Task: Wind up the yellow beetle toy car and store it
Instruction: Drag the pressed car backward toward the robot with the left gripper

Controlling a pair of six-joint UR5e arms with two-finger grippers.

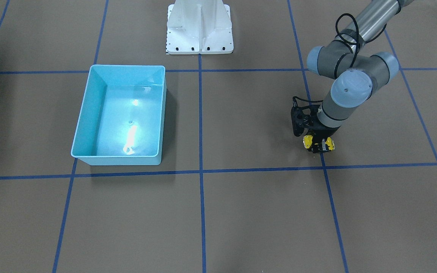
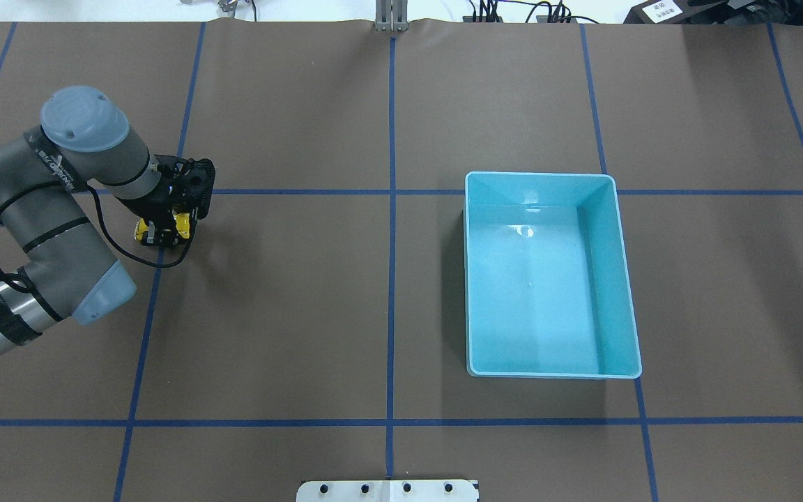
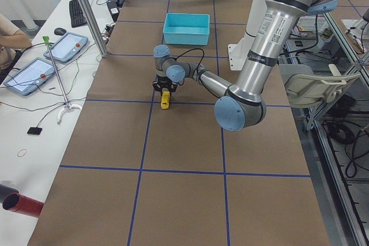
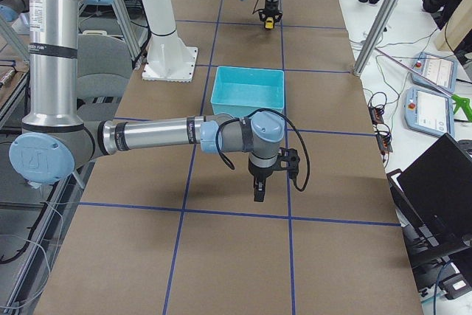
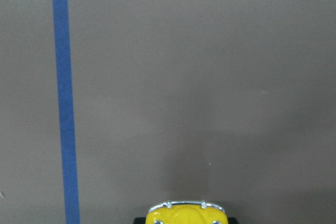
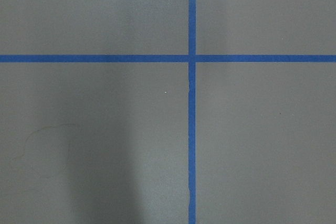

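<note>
The yellow beetle toy car (image 1: 307, 141) sits on the brown table cover, low between the fingers of my left gripper (image 1: 319, 146). The gripper's jaws are closed across the car's middle, so yellow shows on both sides of them. From overhead the car (image 2: 182, 223) lies under the gripper (image 2: 162, 233) at the far left. The left wrist view shows only the car's front (image 5: 185, 214) at the bottom edge. My right gripper (image 4: 257, 193) shows only in the exterior right view, well above the table, and I cannot tell whether it is open or shut.
An empty light-blue bin (image 2: 472, 279) stands right of the table's centre, far from the car; it also shows in the front-facing view (image 1: 85, 110). Blue tape lines (image 2: 392, 209) grid the brown cover. The white robot base (image 1: 199, 28) stands at the table's edge.
</note>
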